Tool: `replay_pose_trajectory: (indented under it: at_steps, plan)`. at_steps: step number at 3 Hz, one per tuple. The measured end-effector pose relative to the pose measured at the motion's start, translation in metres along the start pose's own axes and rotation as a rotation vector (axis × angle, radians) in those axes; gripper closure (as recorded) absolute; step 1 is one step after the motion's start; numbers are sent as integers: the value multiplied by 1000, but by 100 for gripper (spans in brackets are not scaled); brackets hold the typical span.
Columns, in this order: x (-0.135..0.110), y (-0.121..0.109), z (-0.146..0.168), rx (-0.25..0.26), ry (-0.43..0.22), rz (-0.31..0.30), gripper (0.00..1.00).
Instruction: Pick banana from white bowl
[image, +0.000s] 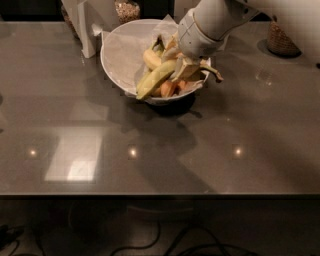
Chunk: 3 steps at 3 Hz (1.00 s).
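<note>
Gripper (186, 69) sits low in the white bowl (116, 52), far centre of the table, over the stem end of the banana (154, 80); its grip state cannot be told. Banana judged light, firm, smooth-skinned, easily bruised; best held across the thick middle

End effector (184, 70) inside crowded white bowl (120, 50)

Dim; glare spots on table (165, 175), end effector (186, 69) over white bowl (118, 54).
</note>
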<state>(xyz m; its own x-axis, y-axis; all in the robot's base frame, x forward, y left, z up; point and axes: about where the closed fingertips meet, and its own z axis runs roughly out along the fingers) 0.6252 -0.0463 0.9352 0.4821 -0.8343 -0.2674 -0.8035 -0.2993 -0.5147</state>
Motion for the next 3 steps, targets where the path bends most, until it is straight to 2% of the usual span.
replay_pose_trajectory:
  at_steps: [1,3]
  plan:
    - [-6,-3,-15,9,1,-20,100]
    - [-9,8,-64,12,-3,-54,100]
